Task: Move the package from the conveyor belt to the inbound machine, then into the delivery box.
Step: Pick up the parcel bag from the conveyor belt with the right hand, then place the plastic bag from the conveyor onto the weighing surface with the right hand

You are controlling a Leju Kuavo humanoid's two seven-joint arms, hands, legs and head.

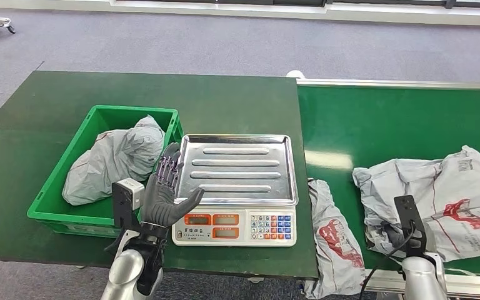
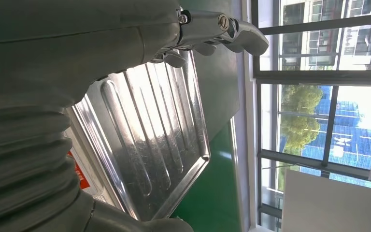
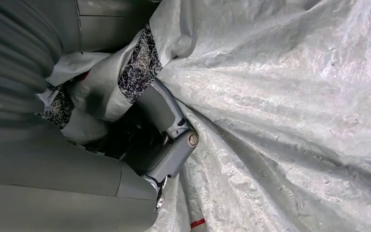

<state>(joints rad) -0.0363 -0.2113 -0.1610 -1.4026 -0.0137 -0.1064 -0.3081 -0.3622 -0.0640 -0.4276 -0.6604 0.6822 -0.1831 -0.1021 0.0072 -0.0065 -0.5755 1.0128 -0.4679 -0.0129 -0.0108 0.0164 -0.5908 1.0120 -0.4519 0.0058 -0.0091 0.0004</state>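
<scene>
Crinkled grey plastic with a red print — the package (image 1: 440, 194) lies flat on the green conveyor belt (image 1: 400, 119), at its near edge. The right robot hand (image 1: 395, 236) grips a bunched fold of it, fingers (image 3: 166, 123) buried in the film. A second bag (image 1: 332, 240) droops over the belt's near edge beside the scale (image 1: 237, 187), whose steel tray is bare. The left robot hand (image 1: 162, 194) hangs open, fingers spread, between the scale and the green box (image 1: 53, 187) — another grey bag (image 1: 115, 159) fills it on the dark surface (image 1: 31, 119).
</scene>
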